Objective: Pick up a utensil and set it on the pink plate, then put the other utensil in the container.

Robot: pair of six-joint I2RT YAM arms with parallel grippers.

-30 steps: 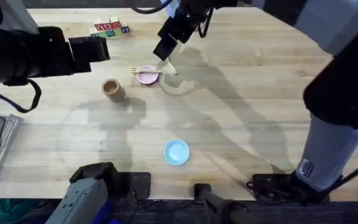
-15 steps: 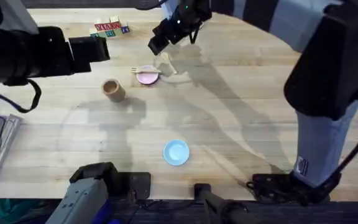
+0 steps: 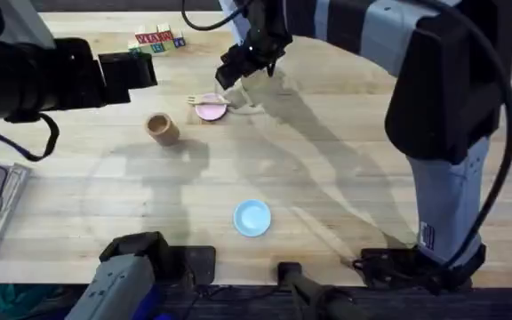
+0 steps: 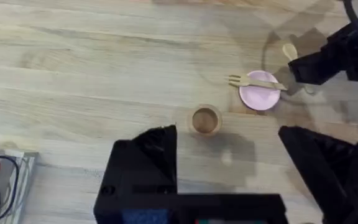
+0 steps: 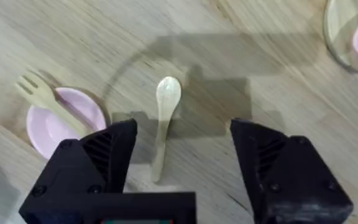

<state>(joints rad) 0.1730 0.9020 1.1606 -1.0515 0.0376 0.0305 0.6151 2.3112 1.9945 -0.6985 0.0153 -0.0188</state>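
Pale wood, the spoon (image 5: 164, 121) lies flat on the table (image 3: 345, 196) just beside the pink plate (image 5: 55, 124), on which the fork (image 5: 45, 99) already rests, tines overhanging the rim. The right gripper (image 5: 179, 158) hovers above the spoon's handle, fingers spread wide and empty, apparently aligned for a grasp. The container (image 3: 161, 129) stands near, upright. The left gripper (image 4: 229, 155), likewise open and empty, hangs well apart.

Bright overhead light — soft shadows.
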